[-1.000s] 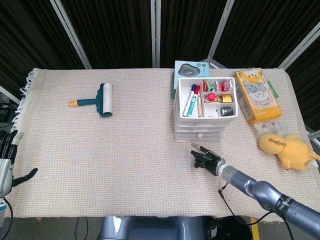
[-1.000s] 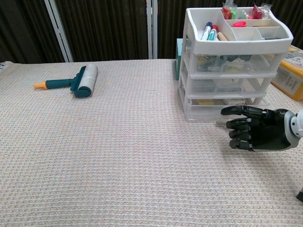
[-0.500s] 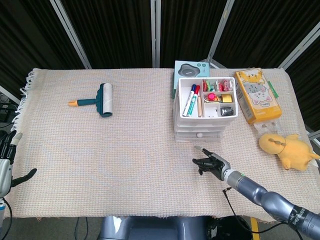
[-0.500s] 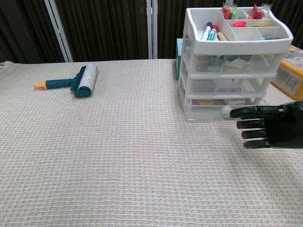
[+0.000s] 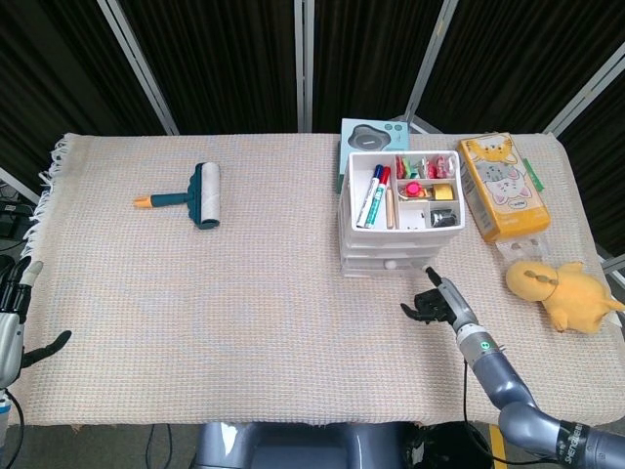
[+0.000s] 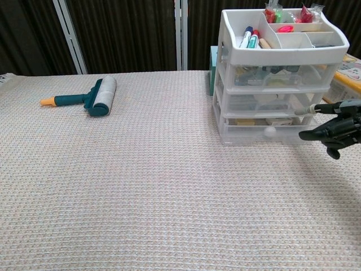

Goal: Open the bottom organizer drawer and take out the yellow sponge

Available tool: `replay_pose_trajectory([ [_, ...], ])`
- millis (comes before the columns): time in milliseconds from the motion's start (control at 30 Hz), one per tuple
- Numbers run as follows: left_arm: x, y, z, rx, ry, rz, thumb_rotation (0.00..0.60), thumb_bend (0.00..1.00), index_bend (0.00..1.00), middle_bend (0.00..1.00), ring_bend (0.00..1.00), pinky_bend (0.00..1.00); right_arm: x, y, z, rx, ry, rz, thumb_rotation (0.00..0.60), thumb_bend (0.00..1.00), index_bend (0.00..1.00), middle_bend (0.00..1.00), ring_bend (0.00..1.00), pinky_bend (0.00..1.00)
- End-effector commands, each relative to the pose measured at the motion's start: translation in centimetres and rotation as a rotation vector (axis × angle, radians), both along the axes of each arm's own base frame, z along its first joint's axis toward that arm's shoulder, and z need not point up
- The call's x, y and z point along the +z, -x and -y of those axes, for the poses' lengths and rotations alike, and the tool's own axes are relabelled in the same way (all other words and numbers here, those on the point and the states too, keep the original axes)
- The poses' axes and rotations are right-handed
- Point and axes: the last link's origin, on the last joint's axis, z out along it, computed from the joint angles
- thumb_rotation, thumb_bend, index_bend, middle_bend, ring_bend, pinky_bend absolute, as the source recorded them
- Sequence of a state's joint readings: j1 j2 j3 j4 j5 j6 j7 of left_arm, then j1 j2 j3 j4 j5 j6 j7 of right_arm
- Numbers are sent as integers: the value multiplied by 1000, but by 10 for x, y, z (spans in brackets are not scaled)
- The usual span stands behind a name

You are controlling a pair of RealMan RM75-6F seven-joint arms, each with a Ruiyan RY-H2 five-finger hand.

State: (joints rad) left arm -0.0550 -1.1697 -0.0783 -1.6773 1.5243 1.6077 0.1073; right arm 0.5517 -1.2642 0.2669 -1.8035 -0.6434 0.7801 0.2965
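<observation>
The white three-drawer organizer (image 5: 389, 246) (image 6: 271, 96) stands at the table's right, its drawers all closed. The bottom drawer (image 6: 265, 129) has a small round knob (image 6: 271, 131) (image 5: 391, 265). A pale yellow shape, probably the sponge (image 6: 246, 121), shows dimly through its clear front. My right hand (image 5: 435, 299) (image 6: 334, 127) hovers at the organizer's front right corner, fingers apart and holding nothing. One fingertip (image 6: 312, 109) reaches level with the middle drawer's right edge, to the right of the knob. My left hand (image 5: 12, 315) hangs open off the table's front left corner.
The organizer's top tray (image 5: 405, 191) holds markers and small items. Behind it is a teal box (image 5: 373, 133). An orange cat box (image 5: 500, 186) and a yellow plush duck (image 5: 559, 291) lie to its right. A lint roller (image 5: 195, 193) (image 6: 93, 97) lies at far left.
My right hand has moved right, from in front of the bottom drawer's knob to the organizer's front right corner, and turned edge-on. The drawers and my left hand have stayed put.
</observation>
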Motion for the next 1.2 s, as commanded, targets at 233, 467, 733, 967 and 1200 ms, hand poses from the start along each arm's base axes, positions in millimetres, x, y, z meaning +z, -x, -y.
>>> replay_pose_trajectory([
  [233,-1,0,-1,2,2,-3,600,68,0,0,0,0,-14,1,6,-21,-26,-22,600,260,170,848,836,688],
  [467,0,1,-1,1,-1,0,600,68,0,0,0,0,-22,-4,11,-24,-36,3,600,259,170,848,836,688],
  [733,0,2,-2,5,2,0,600,68,0,0,0,0,-28,-8,14,-25,-41,18,600,260,172,848,836,688],
  [967,1,2,-3,5,2,4,600,68,0,0,0,0,-33,-15,24,-41,-29,34,600,260,231,848,836,688],
  [1200,0,2,-3,3,12,7,600,68,0,0,0,0,-41,-21,29,-46,-24,42,600,260,341,848,836,688],
])
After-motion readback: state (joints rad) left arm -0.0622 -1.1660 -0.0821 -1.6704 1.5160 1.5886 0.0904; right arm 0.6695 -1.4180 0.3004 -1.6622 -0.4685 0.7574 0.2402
